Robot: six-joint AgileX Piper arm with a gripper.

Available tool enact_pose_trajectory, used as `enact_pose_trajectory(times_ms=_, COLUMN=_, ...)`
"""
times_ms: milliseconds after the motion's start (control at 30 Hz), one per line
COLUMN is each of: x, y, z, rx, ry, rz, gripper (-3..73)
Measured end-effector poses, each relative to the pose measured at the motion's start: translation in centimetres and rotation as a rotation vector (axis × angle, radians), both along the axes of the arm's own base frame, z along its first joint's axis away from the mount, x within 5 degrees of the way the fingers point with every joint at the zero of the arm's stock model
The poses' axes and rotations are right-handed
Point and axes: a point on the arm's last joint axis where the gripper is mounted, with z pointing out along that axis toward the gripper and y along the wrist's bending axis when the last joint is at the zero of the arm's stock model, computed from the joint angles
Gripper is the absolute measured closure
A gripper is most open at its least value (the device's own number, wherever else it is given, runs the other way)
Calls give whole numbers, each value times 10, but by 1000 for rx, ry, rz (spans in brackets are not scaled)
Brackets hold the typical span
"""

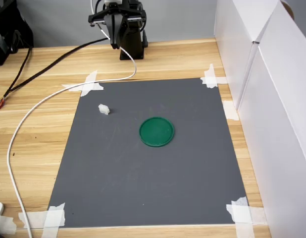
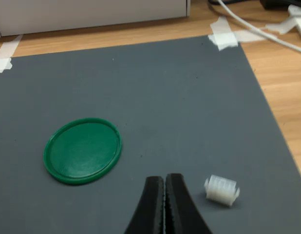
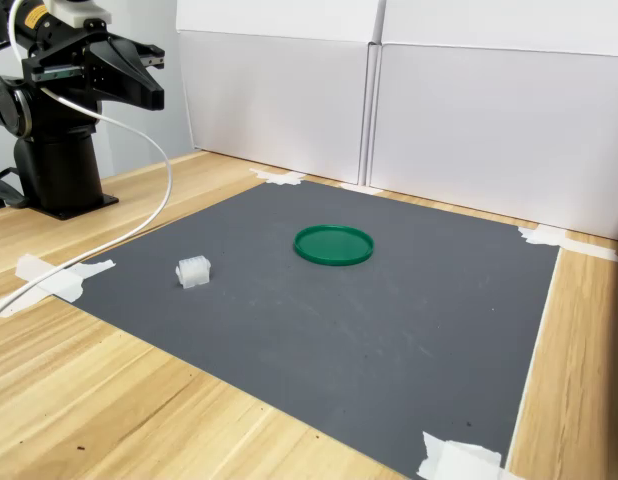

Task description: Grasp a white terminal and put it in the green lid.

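We're over a pale wooden table (image 1: 158, 62), with a dark grey mat (image 1: 158, 178) taped down at its corners by white tape (image 1: 86, 85). White panels (image 3: 489, 120) wall off the far side in the second exterior view and the first exterior view's right. A white cable (image 1: 24, 124) loops across the wood on the first exterior view's left, with black cables (image 1: 17, 77) beyond it.

Going left to right in the first exterior view, we reach the terminal (image 1: 104, 109) first, near the mat's far-left corner. It's a small, blocky, translucent-white piece with a ribbed face in the wrist view (image 2: 221, 189), lying bare on the mat. Next comes the lid (image 1: 157, 132), a flat dark green disc with a thin raised rim, sitting roughly mid-mat and well apart from the terminal. Nothing lies inside it.

The arm (image 1: 124, 29) stands at the table's far edge, folded back over its base. We see the gripper (image 2: 165, 204) in the wrist view with its black fingers (image 2: 153, 207) pressed together, holding nothing. It looks to be raised above the mat, though height is hard to judge.
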Motion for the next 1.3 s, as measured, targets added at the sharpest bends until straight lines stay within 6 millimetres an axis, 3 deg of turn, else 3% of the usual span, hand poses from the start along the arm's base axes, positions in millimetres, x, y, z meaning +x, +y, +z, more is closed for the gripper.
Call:
enact_pose_trajectory(times_ms=267, x=10, y=0, z=35, rx=-145, ry=21, rz=26, gripper=710)
enact_pose_trajectory(times_ms=633, x=57, y=-1, z=72, rx=-297, ry=288, rz=112, gripper=710)
enact_pose_trajectory(times_ms=933, x=92, y=-5, z=82, rx=-476, ry=526, rz=206, gripper=710)
enact_pose_trajectory(times_ms=1300, x=122, y=-9, z=77, rx=-742, ry=745, rz=424, gripper=710)
